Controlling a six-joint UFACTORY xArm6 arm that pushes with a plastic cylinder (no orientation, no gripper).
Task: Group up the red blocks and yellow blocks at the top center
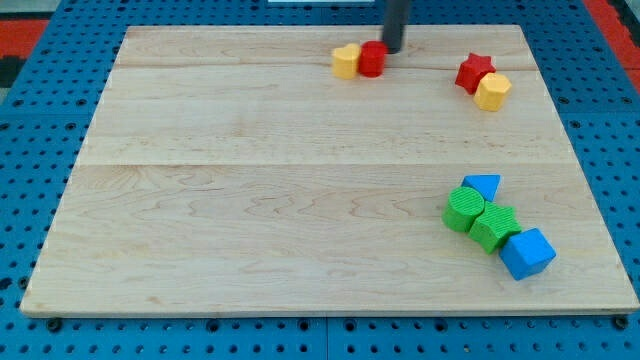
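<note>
Plywood board (250, 200) fills most of the view, pale and bare across its whole left half, resting on a blue pegboard surface (40, 120). Next in size is the cluster low on the view's right: a green cylinder (463, 209) and a green block (494, 227) of unclear shape pressed together, a blue triangular block (483, 185) touching the cylinder from above, and a blue cube-like block (526, 253) against the lower green one. None of these belong to the task.

At the top right sit a red star block (474, 72) and a yellow block (491, 91), touching each other, well apart from the top centre. At the top centre a yellow block (346, 61), possibly heart-shaped, touches a red cylinder (372, 59).

Smallest is my tip (392, 50), the end of a plain dark rod with no pincer to open or hold anything; it stands just beside the red cylinder on the view's right, seemingly touching it.

Half the grouping looks done. The risk I judge greatest: pushing too far left would carry the centre pair past centre. Fetching the right-hand pair, an off-axis push could split star from yellow, or slide one off the board's top edge.
</note>
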